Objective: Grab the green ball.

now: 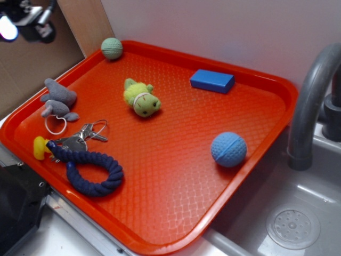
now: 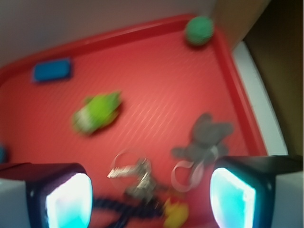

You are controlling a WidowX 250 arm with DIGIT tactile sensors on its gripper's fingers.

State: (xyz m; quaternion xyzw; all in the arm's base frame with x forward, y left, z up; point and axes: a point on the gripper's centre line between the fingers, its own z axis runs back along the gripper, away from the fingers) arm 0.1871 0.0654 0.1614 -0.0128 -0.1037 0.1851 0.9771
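In the exterior view, the gripper (image 1: pixel 26 21) sits at the far upper left, high above the tray's left edge and only partly in frame. The wrist view shows its two fingers (image 2: pixel 61 197) spread wide apart, with nothing between them and touching nothing.

Below it on the red tray (image 1: pixel 176 213), a grey plush toy (image 1: pixel 57 101) lies near the left rim, with a white ring beside it. Just in front of it lie a bunch of keys (image 1: pixel 82 137), a small yellow piece (image 1: pixel 40 148) and a dark blue rope loop (image 1: pixel 90 170).

The green ball (image 1: pixel 112 48) rests in the tray's far left corner, against the rim, well apart from the gripper. In the wrist view it appears at the top right corner of the tray (image 2: pixel 198 30).

Toward the middle lies a yellow-green plush toy (image 1: pixel 141 98). Farther right, a blue block (image 1: pixel 212 81) lies near the back rim, and a blue ball (image 1: pixel 228 150) rests near the right rim. Beyond the tray stand a grey faucet (image 1: pixel 314 96) and a sink (image 1: pixel 298 213).
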